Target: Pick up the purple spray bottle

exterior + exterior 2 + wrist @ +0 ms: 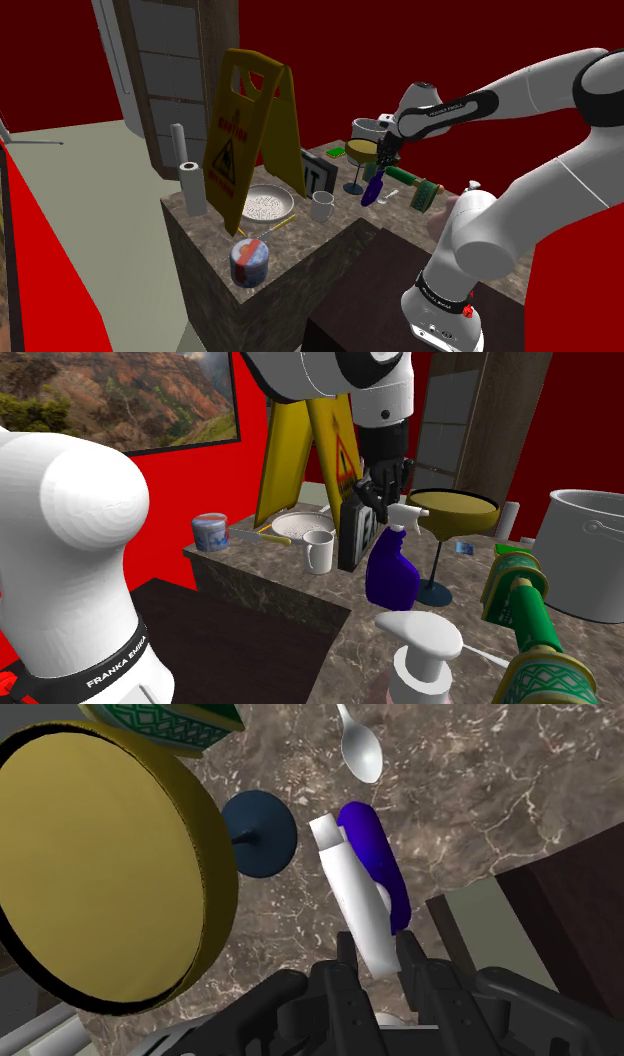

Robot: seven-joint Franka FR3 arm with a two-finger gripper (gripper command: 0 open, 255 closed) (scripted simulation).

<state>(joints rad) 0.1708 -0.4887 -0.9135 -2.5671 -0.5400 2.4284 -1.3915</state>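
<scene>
The purple spray bottle [373, 188] [392, 574] [376, 856] has a white trigger head and hangs slightly tilted over the marble counter [330, 238]. My black gripper [383, 160] [384, 502] [380, 954] is shut on that white head, coming down from above. In the wrist view the white neck runs out from between my fingers, with the purple body beyond it. Whether the bottle's base touches the counter I cannot tell.
A yellow goblet on a dark blue stem [362, 150] [452, 512] [100, 864] stands right beside the bottle. Around it are a white mug [318, 550], a green dumbbell-shaped object, a grey pot [585, 567], a spoon [360, 749] and a yellow caution sign [245, 130].
</scene>
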